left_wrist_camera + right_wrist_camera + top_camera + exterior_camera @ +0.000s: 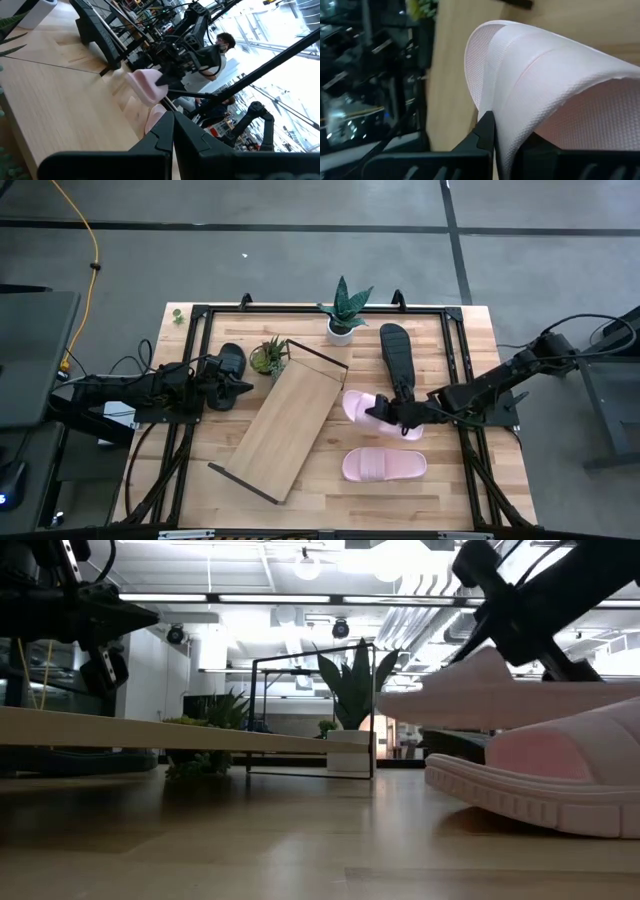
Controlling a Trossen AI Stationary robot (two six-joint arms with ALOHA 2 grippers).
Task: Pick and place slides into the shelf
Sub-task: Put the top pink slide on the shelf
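My right gripper [383, 413] is shut on one pale pink slide [366, 407] right of the shelf. The second pink slide [384, 465] lies flat on the table nearer the near edge; in the low view it [545, 775] sits below the lifted one [490, 695]. One black slide [395, 355] lies near the far right. The other black slide [229, 360] lies at the left, beside my left gripper [243, 387], which is shut and empty [173, 125]. The shelf [290, 420] stands diagonally mid-table on its dark end frames. My right gripper pinches the pink slide's wide strap [507, 112] at its edge between the two fingers [486, 131]. The arm comes in from the table's right. The slide hangs lifted off the table, roughly level, beyond the other pink slide.
A tall potted plant [345, 310] stands at the far edge and a small plant [268, 358] by the shelf's far end. A black metal frame [200, 315] runs around the table. A person [225, 45] shows beyond the table in the left wrist view.
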